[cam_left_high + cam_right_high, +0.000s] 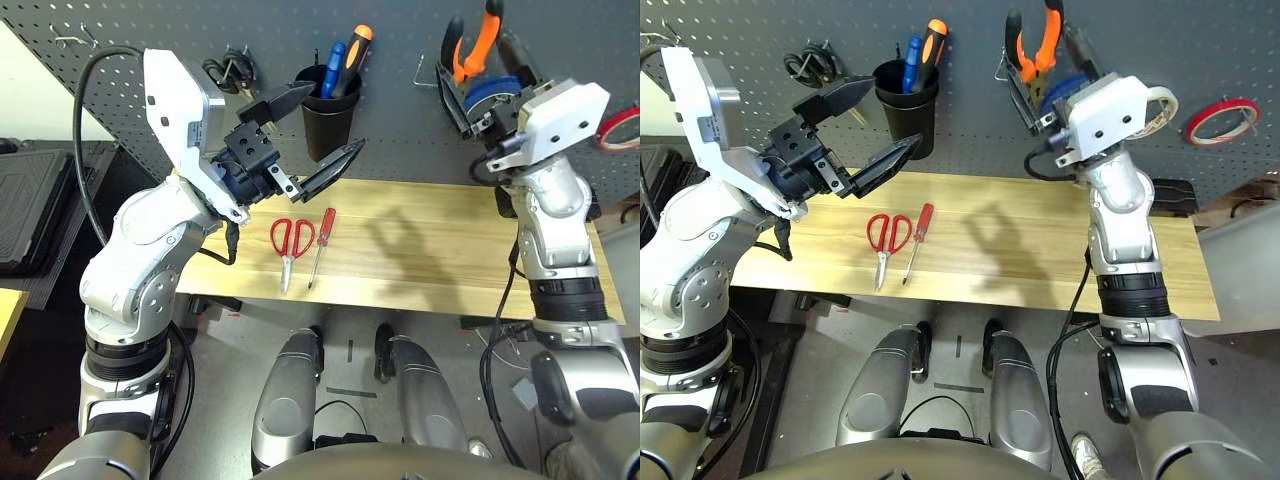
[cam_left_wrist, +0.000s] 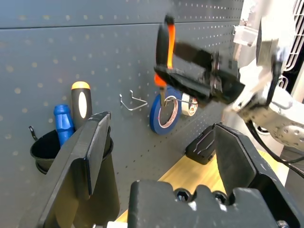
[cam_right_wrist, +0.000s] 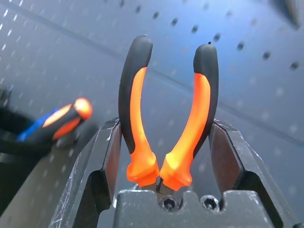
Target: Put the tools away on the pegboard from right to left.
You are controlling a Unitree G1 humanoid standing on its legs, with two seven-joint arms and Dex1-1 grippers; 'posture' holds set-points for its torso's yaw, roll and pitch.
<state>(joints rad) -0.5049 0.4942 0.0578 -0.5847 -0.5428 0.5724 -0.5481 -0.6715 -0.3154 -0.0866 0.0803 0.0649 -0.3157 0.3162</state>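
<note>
The right end effector [image 3: 164, 156] grips the orange-and-black-handled pliers [image 1: 477, 45] handles-up against the pegboard [image 1: 400, 100], likely for hooking. The left end effector [image 1: 300, 135] hangs open; red-handled scissors [image 1: 290, 240] and screwdriver [image 1: 322, 243] wait on the surface [image 1: 430, 260], the red tape ring [image 1: 1220, 120] hung rightmost.

The right gripper [image 3: 173, 156] clamps the orange-and-black pliers [image 3: 168, 118] between its two black fingers [image 3: 107, 161], handles standing up (spread in a narrow V) before the dark grey pegboard [image 3: 71, 42], an orange-and-black tool handle [image 3: 66, 118] blurred alongside.

Blue tape roll [image 2: 165, 113] hangs beside a white one [image 2: 189, 105] (partly hidden).
</note>
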